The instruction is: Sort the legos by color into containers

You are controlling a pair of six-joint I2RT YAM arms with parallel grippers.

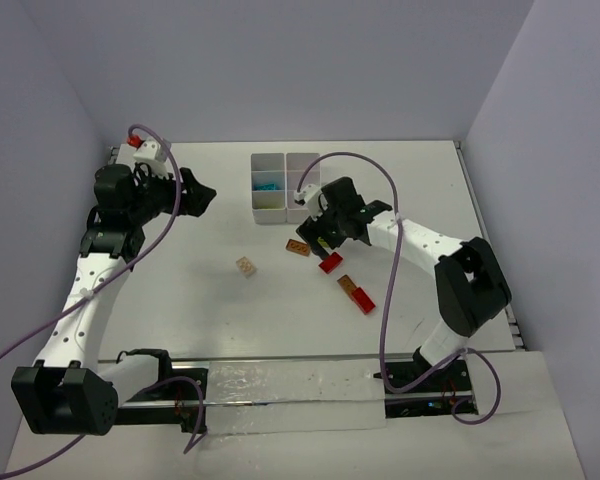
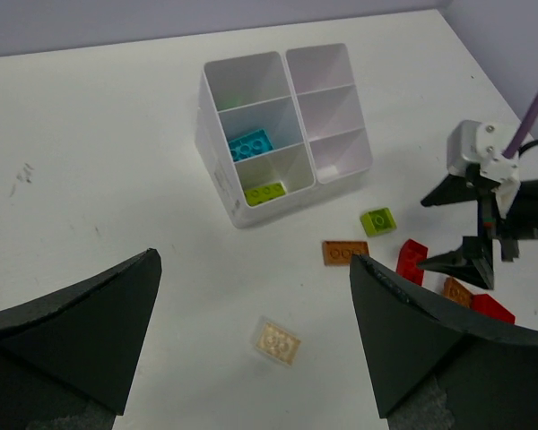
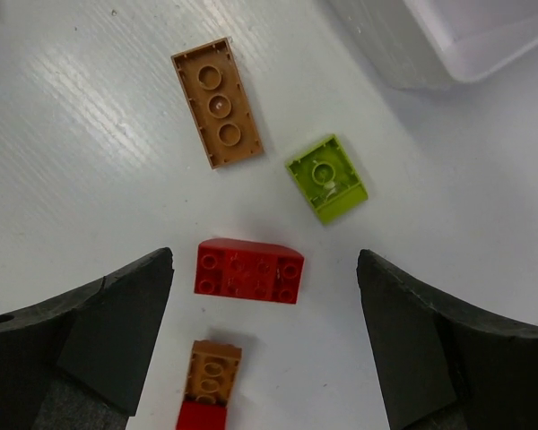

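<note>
The white six-compartment tray [image 1: 302,162] stands at the back middle; in the left wrist view [image 2: 217,170] it holds a cyan brick [image 2: 251,143] and a lime brick [image 2: 265,193]. On the table lie a tan brick [image 1: 246,266], an orange-brown plate [image 3: 218,102], a lime brick [image 3: 327,177], a red brick [image 3: 248,270] and a joined orange-brown and red piece [image 3: 209,385]. My right gripper [image 3: 264,264] is open and empty, hovering above the red brick, and also shows in the top view [image 1: 315,230]. My left gripper [image 2: 254,260] is open and empty, raised left of the tray [image 1: 198,196].
The loose bricks cluster just in front of and right of the tray. The right arm's cable [image 1: 385,190] loops over the table's right half. Purple walls close in the back and both sides.
</note>
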